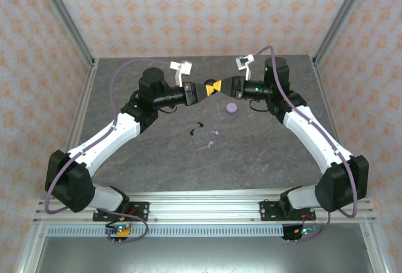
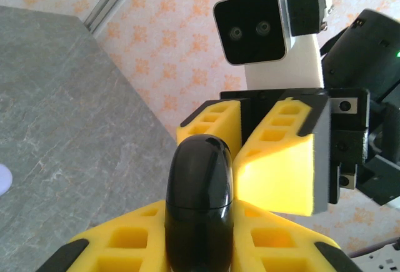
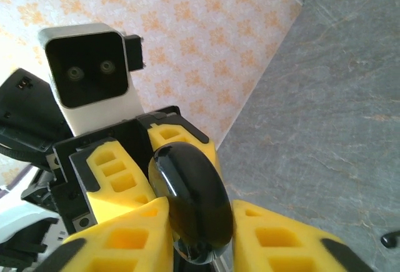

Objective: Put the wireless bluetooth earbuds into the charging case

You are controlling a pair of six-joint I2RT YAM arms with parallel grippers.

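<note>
**Two white-and-black arms**

You have white links and black joints on the left arm (image 1: 103, 138) at lower left and the right arm (image 1: 314, 141) at lower right, each trailing a lilac cable (image 1: 119, 72). The left gripper (image 1: 209, 88) and right gripper (image 1: 218, 88) wear yellow, cut-out fingers (image 2: 281, 159) edged black. A white, black-faced camera (image 2: 253, 25) tops each wrist.

A grey stone-patterned table (image 1: 157, 160) sits within pale walls (image 1: 207, 16) patterned in orange, edged by aluminium rails (image 1: 201, 201).

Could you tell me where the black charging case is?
In both wrist views the black case sits between the left gripper and right gripper, held over the table, far centre.
</note>
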